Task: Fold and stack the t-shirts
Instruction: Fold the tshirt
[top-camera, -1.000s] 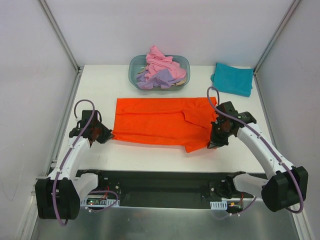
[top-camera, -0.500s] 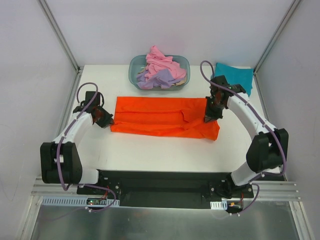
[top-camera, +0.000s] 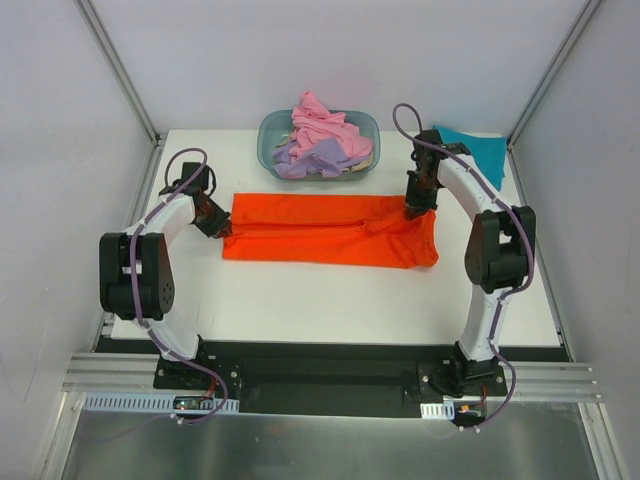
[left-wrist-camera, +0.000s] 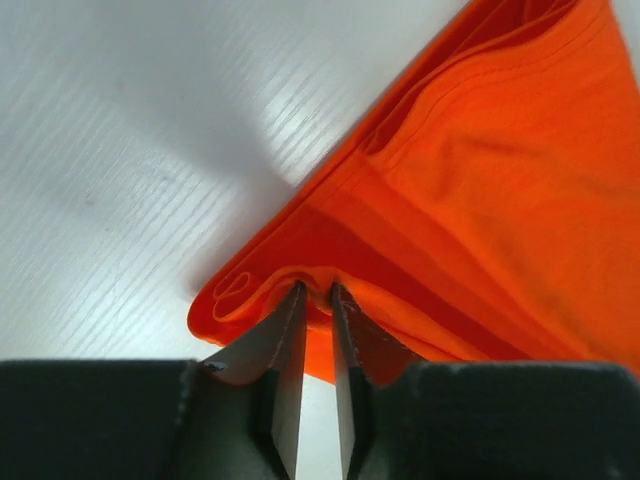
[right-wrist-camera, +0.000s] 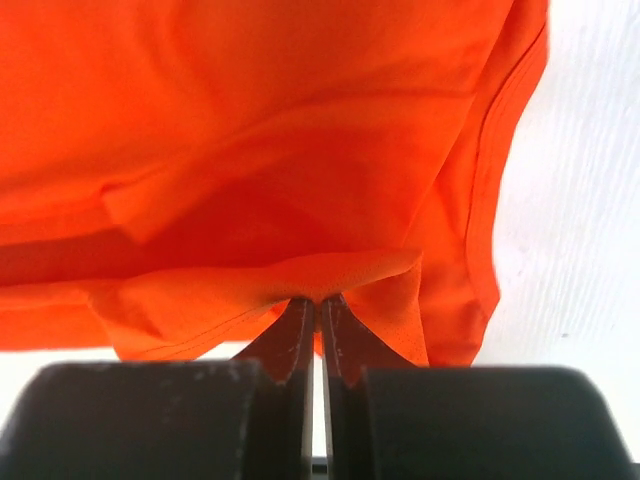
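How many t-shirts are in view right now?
5: the orange t-shirt mid-table, the teal t-shirt folded at the far right corner, and the pink t-shirt, lavender t-shirt and tan t-shirt heaped in the tub. More may be buried there.

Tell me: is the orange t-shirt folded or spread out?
Folded: the orange t-shirt lies as a narrow strip, with stacked layers visible at its corner.

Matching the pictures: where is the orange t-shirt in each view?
Top external: orange t-shirt folded lengthwise, centre.
Left wrist: orange t-shirt, right half, corner at left pincer.
Right wrist: orange t-shirt, upper frame, edge at right pincer.
Shared landmark: white table.
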